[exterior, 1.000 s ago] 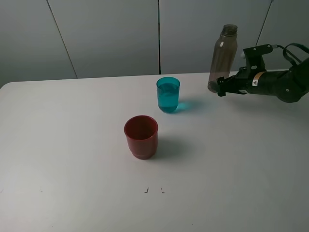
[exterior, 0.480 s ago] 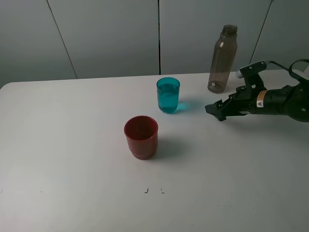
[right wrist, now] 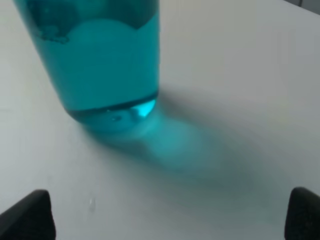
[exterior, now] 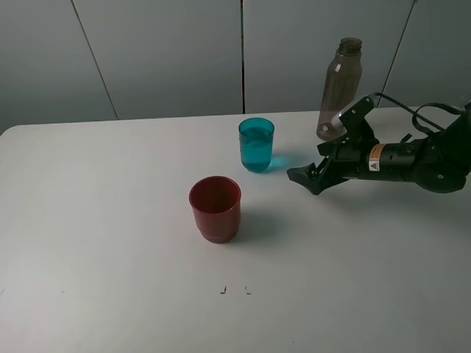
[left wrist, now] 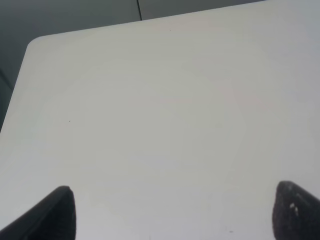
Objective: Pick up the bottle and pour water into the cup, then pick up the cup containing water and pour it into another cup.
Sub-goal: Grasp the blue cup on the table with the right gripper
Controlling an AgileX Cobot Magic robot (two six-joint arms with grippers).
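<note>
- Teal cup (exterior: 256, 145) is found just ahead of the right gripper (exterior: 302, 180). The jaws are spread wide and nothing is held. The cup is not yet between them, and a strip of bare table (exterior: 110, 220) is seen from fingertips to cup wall.
- In the right wrist view the two fingertips are seen far apart, with the lower wall and base of the teal cup straight ahead. So wide a spread is judged to be meant for taking the tumbler in from the side.
- The gripper is held low and close to level, which is judged to suit a side grip that leaves the rim free for pouring.
- Water is seen well up inside the teal cup, so the pour from the bottle is judged done. The step in hand is judged to be the approach for the grasp.
- Behind the jaws, beside the arm, the bottle (exterior: 339, 88) stands upright on the table, clear of the line to the cup.
- Beyond the teal cup and off to one side, the red cup (exterior: 215, 208) stands upright and apart from it, mouth up to receive the water.
- The left gripper (left wrist: 170, 215) is seen with its jaws wide apart over bare table, with nothing held.
</note>
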